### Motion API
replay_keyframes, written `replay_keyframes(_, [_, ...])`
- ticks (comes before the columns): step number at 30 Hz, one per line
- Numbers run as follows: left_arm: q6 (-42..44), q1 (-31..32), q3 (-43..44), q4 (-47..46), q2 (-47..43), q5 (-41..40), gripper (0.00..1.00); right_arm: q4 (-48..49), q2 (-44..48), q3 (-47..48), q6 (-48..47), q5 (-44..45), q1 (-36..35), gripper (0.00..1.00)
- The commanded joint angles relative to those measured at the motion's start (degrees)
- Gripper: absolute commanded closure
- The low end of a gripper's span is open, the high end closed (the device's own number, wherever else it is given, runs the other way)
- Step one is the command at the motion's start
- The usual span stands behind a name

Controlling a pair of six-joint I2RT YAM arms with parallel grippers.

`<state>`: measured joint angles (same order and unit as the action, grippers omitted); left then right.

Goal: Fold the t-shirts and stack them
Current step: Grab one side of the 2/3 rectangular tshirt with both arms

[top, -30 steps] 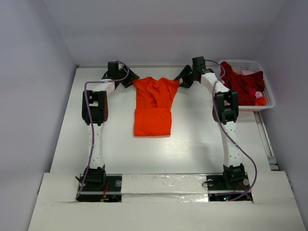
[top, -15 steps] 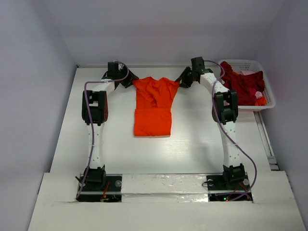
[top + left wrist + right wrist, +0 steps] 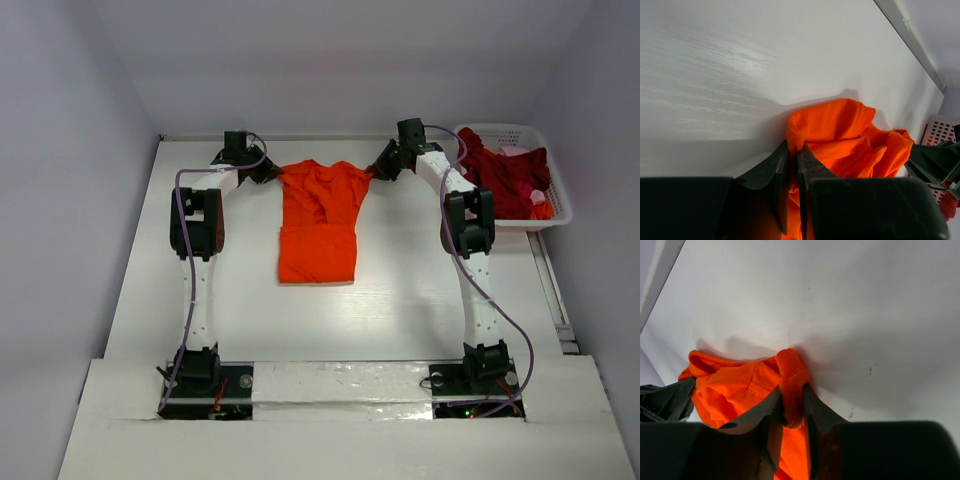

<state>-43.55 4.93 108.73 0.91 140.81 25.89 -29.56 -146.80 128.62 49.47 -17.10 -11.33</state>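
Currently gripped: orange t-shirt [image 3: 318, 215], pinched at both of its far corners.
Shirt position: on the table [image 3: 420, 300], in the far middle, between the two arms.
Shirt shape: the far part is wrinkled and bunched, spread between the grippers. The near part is a flat, smoother rectangle, narrower than the far part.
Left gripper [image 3: 792, 152]: jaws pressed together on a fold of orange cloth at the shirt's far-left corner, with only a thin sliver of fabric between the fingers.
Right gripper [image 3: 791, 392]: jaws clamped on the ribbed hem of the far-right sleeve, with a thicker wad of cloth between them.
Left arm [image 3: 195, 225]: reaches far up the table and bends inward to the shirt's left side.
Right arm [image 3: 470, 225]: reaches far up the table and bends inward to the shirt's right side.
Basket [image 3: 556, 160]: white lattice plastic, at the far right, just beside the right arm.
Dark red t-shirts [image 3: 505, 172]: heaped in the basket, up to its left rim.
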Motion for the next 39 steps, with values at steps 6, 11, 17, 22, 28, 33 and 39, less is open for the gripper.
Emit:
replay_keyframes(6, [0.05,0.34,0.34,0.68,-2.56,0.39,0.98,1.52,2.14,1.11,-1.22,-2.4,-0.97,0.87])
replay_keyframes(11, [-0.31,0.34,-0.36,0.41,-3.26,1.35,1.0,1.52,1.96,1.81,-2.1,-3.46,-1.49,0.95])
replay_keyframes(17, [-0.4,0.34,-1.5,-0.12,-4.32,1.79,1.0,2.84,1.61,1.81,-3.24,-6.01,-1.5,1.0])
replay_keyframes(22, [-0.66,0.34,-3.08,-0.47,-5.55,2.32,1.0,3.2,2.04,1.11,-4.56,-7.16,-1.5,1.0])
replay_keyframes(28, [-0.13,0.34,-5.01,-0.55,-8.27,2.59,1.0,3.19,3.62,-0.73,-6.58,-6.89,-1.5,1.0])
replay_keyframes(33, [1.62,0.34,-5.11,-0.47,-10.82,2.41,1.0,4.25,5.91,-2.84,-8.43,-7.15,-1.5,1.0])
replay_keyframes(39, [0.92,0.34,-5.63,-0.56,-12.22,3.11,1.0,4.78,7.76,-2.67,-9.92,-9.0,-2.02,1.0])
